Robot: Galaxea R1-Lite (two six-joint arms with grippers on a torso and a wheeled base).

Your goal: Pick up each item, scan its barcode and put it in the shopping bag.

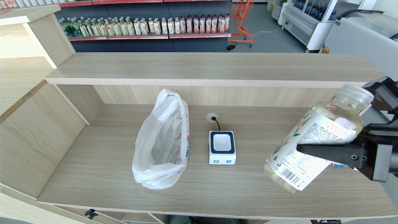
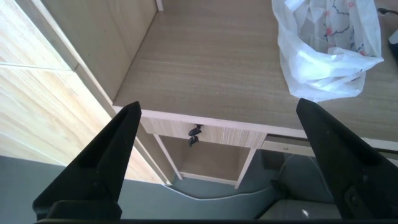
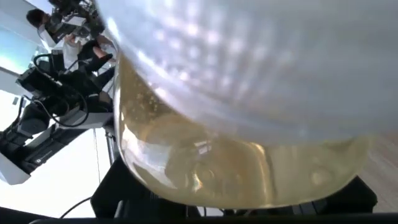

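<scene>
My right gripper (image 1: pixel 334 146) is shut on a clear bottle (image 1: pixel 314 140) of pale drink with a white printed label and a white cap. The bottle hangs tilted above the right side of the counter, cap up and to the right, barcode near its lower end facing me. Up close, the bottle (image 3: pixel 249 124) sits against the right wrist camera. A white barcode scanner (image 1: pixel 222 147) with a dark-framed window lies at the middle of the counter. To its left a white plastic shopping bag (image 1: pixel 163 140) lies with its mouth open. My left gripper (image 2: pixel 217 162) is open, off the counter's front edge near the shopping bag (image 2: pixel 326 50).
The wooden counter (image 1: pixel 102 168) has a raised ledge behind and a side wall on the left. A cable runs from the scanner into a grommet (image 1: pixel 212 117) behind it. A drawer key (image 2: pixel 195 134) hangs under the front edge. Shelves of bottles stand far behind.
</scene>
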